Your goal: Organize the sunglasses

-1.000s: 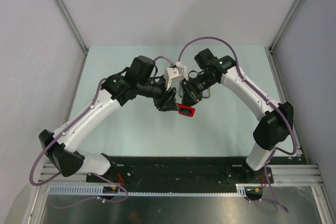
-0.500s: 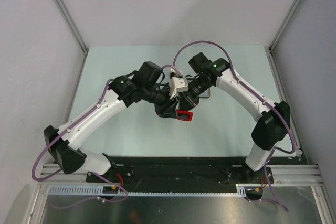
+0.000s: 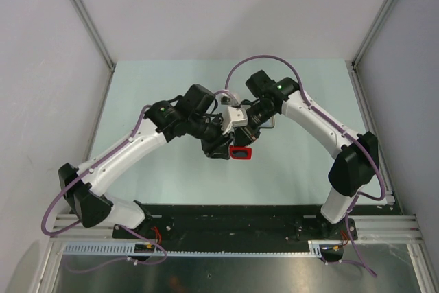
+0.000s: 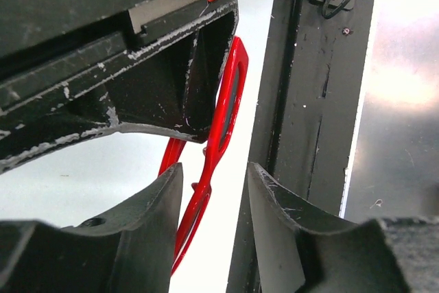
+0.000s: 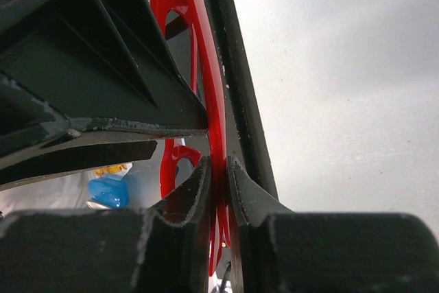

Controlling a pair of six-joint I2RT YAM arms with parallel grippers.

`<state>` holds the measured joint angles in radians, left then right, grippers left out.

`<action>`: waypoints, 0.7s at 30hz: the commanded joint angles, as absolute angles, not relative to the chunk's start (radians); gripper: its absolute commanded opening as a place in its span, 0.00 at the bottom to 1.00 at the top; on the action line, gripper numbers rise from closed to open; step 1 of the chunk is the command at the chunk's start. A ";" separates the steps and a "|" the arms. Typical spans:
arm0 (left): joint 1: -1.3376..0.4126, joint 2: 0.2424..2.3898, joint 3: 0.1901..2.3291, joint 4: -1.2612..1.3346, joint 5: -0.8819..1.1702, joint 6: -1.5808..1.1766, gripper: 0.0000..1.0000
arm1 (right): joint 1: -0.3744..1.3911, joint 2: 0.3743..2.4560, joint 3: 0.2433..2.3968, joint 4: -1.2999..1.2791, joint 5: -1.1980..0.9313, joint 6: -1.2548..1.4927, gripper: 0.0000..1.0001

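The sunglasses (image 3: 241,152) hang edge-on over the middle of the worktop (image 3: 151,87), with the right hand (image 5: 218,173) pinched tight on the thin red frame. And the left hand (image 4: 214,176) straddles that frame, fingers apart, not visibly touching it. This looks like a two-handed regrasp or arm-folding step. Next, the left must close squarely on the rim without twisting it.
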<state>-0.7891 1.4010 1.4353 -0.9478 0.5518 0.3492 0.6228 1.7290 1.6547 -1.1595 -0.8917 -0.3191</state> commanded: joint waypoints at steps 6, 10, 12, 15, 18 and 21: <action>-0.819 1.431 1.456 -0.999 0.566 0.419 0.38 | 0.634 1.703 1.660 -1.161 -0.925 -0.325 0.00; -0.828 1.436 1.450 -0.997 0.557 0.417 0.38 | 0.632 1.704 1.661 -1.163 -0.939 -0.330 0.00; -0.828 1.439 1.453 -0.999 0.552 0.419 0.38 | 0.634 1.704 1.661 -1.164 -0.942 -0.333 0.00; -0.830 1.440 1.456 -0.997 0.549 0.423 0.29 | 0.632 1.704 1.660 -1.163 -0.942 -0.337 0.00; -0.828 1.447 1.457 -0.997 0.552 0.426 0.19 | 0.634 1.703 1.660 -1.164 -0.946 -0.337 0.00; -0.830 1.454 1.459 -0.999 0.555 0.425 0.09 | 0.635 1.703 1.661 -1.166 -0.950 -0.339 0.00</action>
<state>-0.8211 1.4368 1.4364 -0.9703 0.5362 0.3676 0.6342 1.7290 1.6493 -1.1732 -0.8951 -0.3523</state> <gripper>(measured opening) 0.142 0.150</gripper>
